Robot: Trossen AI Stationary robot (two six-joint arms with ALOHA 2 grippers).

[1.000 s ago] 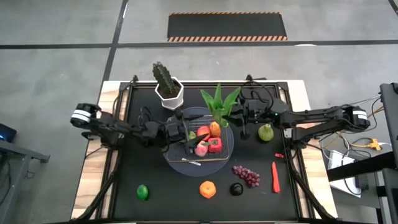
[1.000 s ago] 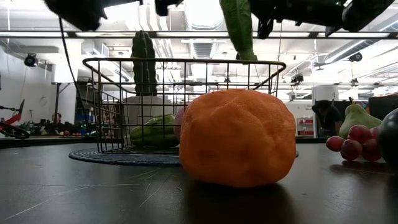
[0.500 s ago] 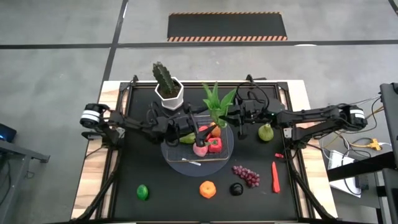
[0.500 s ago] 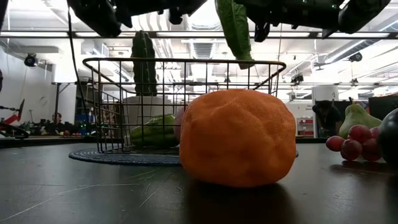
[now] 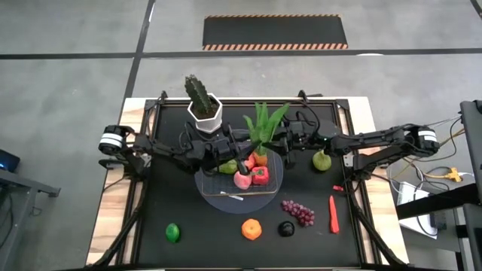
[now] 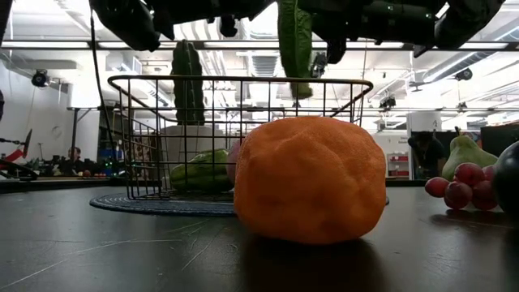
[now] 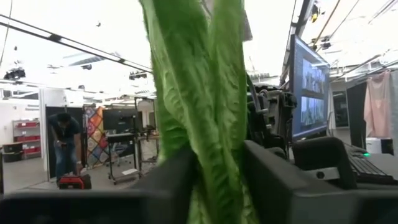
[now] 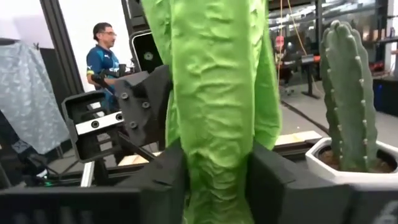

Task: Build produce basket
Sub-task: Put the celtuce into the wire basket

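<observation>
Leafy green bunch, base hidden, clamped by both grippers above basket.

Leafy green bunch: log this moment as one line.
leafy green bunch: hanging over basket | left gripper: shut on it | right gripper: shut on it

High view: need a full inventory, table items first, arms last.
cactus: 1, green, white pot, far edge
basket: 1, silver, mid-table, several fruits inside
greens: 1 bunch, green, above basket's far side
pear: 1, green, right of basket
grapes: 1 bunch, purple, near right
chili: 1, red, right of grapes
orange: 1, orange, near edge
dark fruit: 1, black, beside orange
lime: 1, green, near left
left gripper: over basket, at greens
right gripper: shut on greens
</observation>
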